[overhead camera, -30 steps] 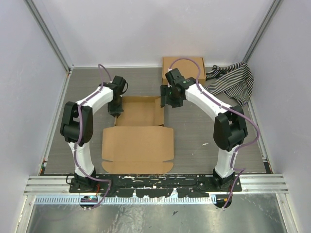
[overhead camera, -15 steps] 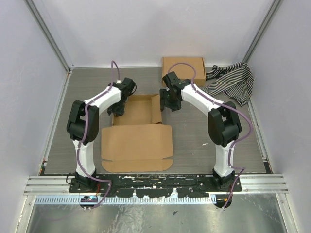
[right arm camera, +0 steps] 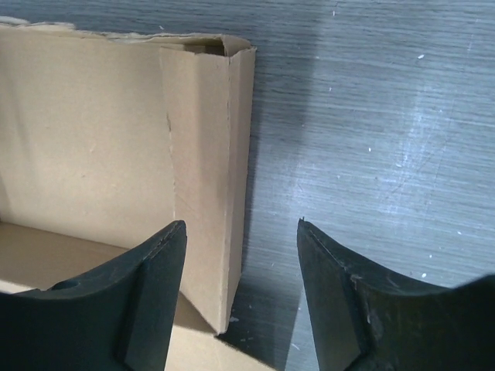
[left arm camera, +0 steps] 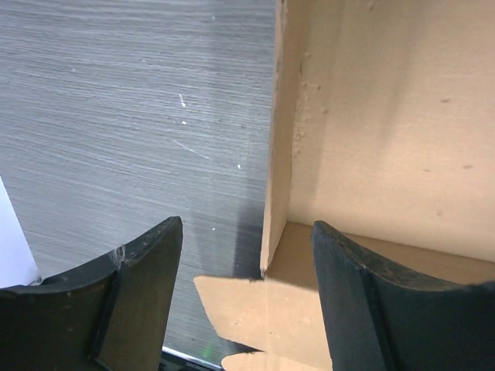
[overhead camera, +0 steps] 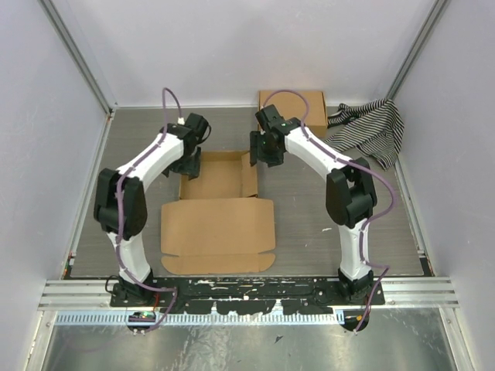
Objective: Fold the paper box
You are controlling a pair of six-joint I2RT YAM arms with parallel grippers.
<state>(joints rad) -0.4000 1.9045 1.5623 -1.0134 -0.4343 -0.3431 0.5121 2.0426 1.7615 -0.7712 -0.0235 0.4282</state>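
The paper box [overhead camera: 219, 228] lies partly folded in the middle of the table, its lid panel flat towards me and its tray part beyond with both side walls raised. My left gripper [overhead camera: 188, 165] stands open astride the left wall [left arm camera: 276, 147]. Its fingers [left arm camera: 143, 290] are well apart, and neither touches the card. At the other end, my right gripper [overhead camera: 261, 155] is open too, and the folded right wall [right arm camera: 207, 154] rises between its fingers [right arm camera: 151, 290] near the left one. Nothing is gripped.
A formed brown cardboard box [overhead camera: 305, 104] sits at the back, partly behind my right arm. A black-and-white striped cloth [overhead camera: 371, 127] lies at the back right. The grey table [overhead camera: 309, 201] is walled in on three sides.
My left gripper has opened from shut and shifted a little farther back along the left wall. My right gripper has slid left, over the right wall.
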